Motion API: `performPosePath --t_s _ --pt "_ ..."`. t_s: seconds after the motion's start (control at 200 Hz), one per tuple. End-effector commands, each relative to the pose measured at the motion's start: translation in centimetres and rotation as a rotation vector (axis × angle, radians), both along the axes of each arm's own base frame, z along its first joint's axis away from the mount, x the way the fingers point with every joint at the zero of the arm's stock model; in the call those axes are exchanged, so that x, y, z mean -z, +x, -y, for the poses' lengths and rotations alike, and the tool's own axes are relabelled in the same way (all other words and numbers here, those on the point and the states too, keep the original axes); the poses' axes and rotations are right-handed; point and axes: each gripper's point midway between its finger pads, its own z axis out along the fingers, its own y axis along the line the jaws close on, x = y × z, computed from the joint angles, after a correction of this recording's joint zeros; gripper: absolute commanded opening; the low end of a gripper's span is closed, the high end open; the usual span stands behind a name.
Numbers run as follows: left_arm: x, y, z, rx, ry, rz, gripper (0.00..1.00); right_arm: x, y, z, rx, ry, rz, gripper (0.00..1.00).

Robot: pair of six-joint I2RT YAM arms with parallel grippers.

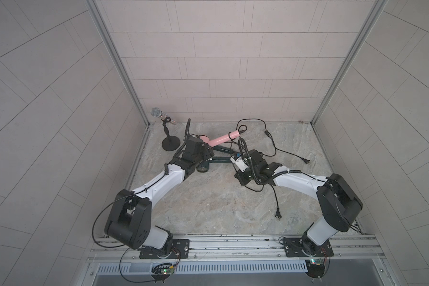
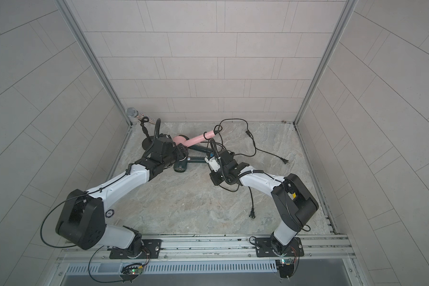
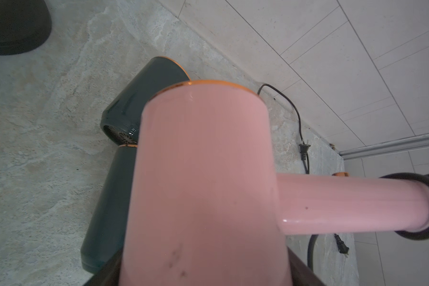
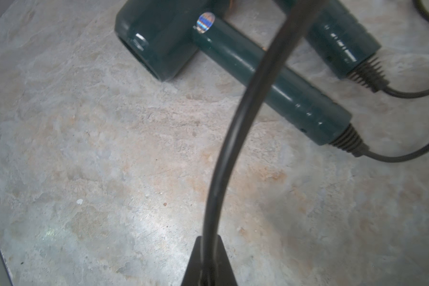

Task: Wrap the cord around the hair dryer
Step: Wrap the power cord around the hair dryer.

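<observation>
At the back of the tabletop (image 1: 208, 210), the left gripper (image 1: 206, 149) grips the barrel of the pink hair dryer (image 1: 218, 140), held over two dark green dryers (image 3: 134, 99). The right gripper (image 4: 209, 262) is pinched tight on a black cord (image 4: 233, 138).

That pink hair dryer (image 3: 203, 173) looks like smooth glossy plastic, with a shiny copper-coloured rim. The dark green hair dryers (image 4: 270, 81) are glossy plastic too. The cord (image 4: 233, 148) is matt black, rubbery-looking. The tabletop (image 4: 109, 161) has a mottled, dull stone look. The microphone (image 1: 156, 112) head is shiny metal mesh.
</observation>
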Motion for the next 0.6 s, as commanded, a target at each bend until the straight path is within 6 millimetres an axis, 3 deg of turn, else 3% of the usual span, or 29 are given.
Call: performPosePath --t_s 0.0,0.125,0.22,0.37,0.595 --pt "-3.7 2.1 -2.3 -0.132 0.105 0.115 0.00 -1.3 -3.2 -0.6 -0.112 -0.028 0.000 0.00" --pt "-3.2 2.1 -4.6 -0.173 0.321 0.102 0.00 -3.8 -5.3 -0.9 -0.196 -0.048 0.032 0.00" --pt "-3.0 2.0 -5.6 -0.189 0.460 0.097 0.00 -5.9 -5.4 -0.2 -0.212 -0.091 0.078 0.00" --pt "-2.8 1.4 -5.8 -0.150 0.647 0.087 0.00 -8.7 -3.8 1.7 -0.207 -0.222 0.204 0.00" --pt "-1.3 0.0 -3.9 0.056 0.762 0.058 0.00 -12.2 0.1 4.4 -0.126 -0.372 0.361 0.00"
